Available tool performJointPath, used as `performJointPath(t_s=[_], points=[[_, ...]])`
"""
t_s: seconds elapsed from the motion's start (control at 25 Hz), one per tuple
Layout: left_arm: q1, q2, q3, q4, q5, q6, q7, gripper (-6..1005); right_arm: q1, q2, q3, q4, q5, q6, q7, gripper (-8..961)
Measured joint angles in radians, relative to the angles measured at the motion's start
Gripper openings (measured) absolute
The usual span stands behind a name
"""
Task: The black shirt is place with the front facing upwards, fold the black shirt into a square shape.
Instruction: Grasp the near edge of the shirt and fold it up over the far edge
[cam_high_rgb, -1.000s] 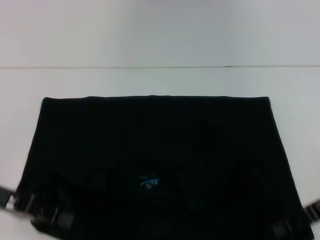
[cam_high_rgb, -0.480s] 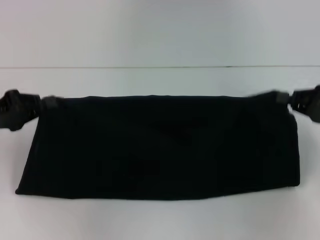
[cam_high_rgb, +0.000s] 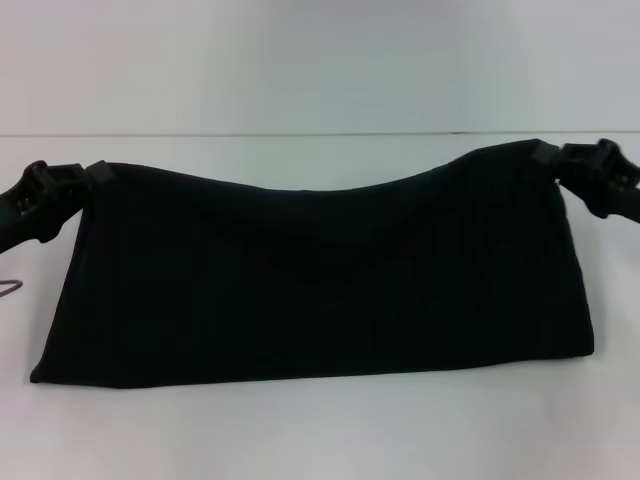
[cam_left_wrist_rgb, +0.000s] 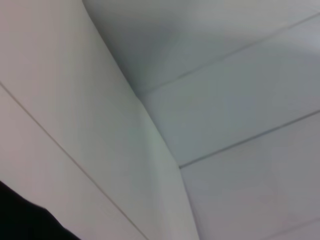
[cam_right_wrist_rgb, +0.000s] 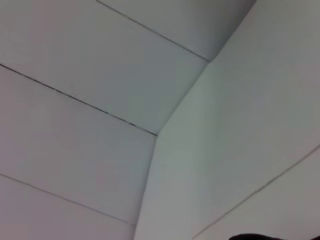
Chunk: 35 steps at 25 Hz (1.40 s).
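The black shirt (cam_high_rgb: 320, 285) lies across the white table (cam_high_rgb: 320, 430) as a wide band with plain black cloth upward; no lettering or label shows. Its near fold rests on the table, while its far edge sags in the middle and rises at both ends. My left gripper (cam_high_rgb: 88, 176) is shut on the far left corner. My right gripper (cam_high_rgb: 545, 155) is shut on the far right corner, held a little higher. In the left wrist view only a dark scrap of the shirt (cam_left_wrist_rgb: 25, 220) shows in a corner; the right wrist view shows a dark sliver (cam_right_wrist_rgb: 272, 237) at its edge.
The table's far edge (cam_high_rgb: 300, 134) runs behind the shirt, with a pale wall beyond. A thin grey wire-like thing (cam_high_rgb: 8, 287) pokes in at the left edge. Both wrist views show mostly white panels with seams.
Both grippers carried the shirt's near corners up and over to the far side, folding it in half and hiding the blue label. Since half a second ago the corners rose and the far edge sagged.
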Motion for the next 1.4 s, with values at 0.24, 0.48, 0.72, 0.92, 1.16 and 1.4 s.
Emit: performJointPath(t_s=[0.24, 0.48, 0.72, 0.92, 1.16, 1.4], points=[[-0.012, -0.019, -0.001, -0.017, -0.016, -0.097, 0.056, 3, 0.03, 0.036, -0.003, 0.002, 0.001, 0.107, -0.067, 37], [-0.042, -0.044, -0.001, -0.018, -0.026, -0.235, 0.128, 2, 0.037, 0.047, 0.003, 0.016, 0.002, 0.179, -0.1, 37], [-0.083, -0.06, -0.002, -0.019, -0.029, -0.323, 0.17, 2, 0.049, 0.058, 0.002, 0.028, 0.004, 0.221, -0.115, 37], [-0.095, -0.063, 0.0, -0.019, -0.055, -0.366, 0.172, 2, 0.049, 0.061, 0.002, 0.028, 0.04, 0.232, -0.127, 36], [-0.101, -0.067, -0.003, -0.019, -0.065, -0.393, 0.173, 3, 0.046, 0.064, 0.002, 0.028, 0.067, 0.255, -0.134, 37], [-0.111, -0.073, 0.0, -0.019, -0.079, -0.412, 0.187, 6, 0.064, 0.072, -0.006, 0.028, 0.068, 0.284, -0.144, 37]])
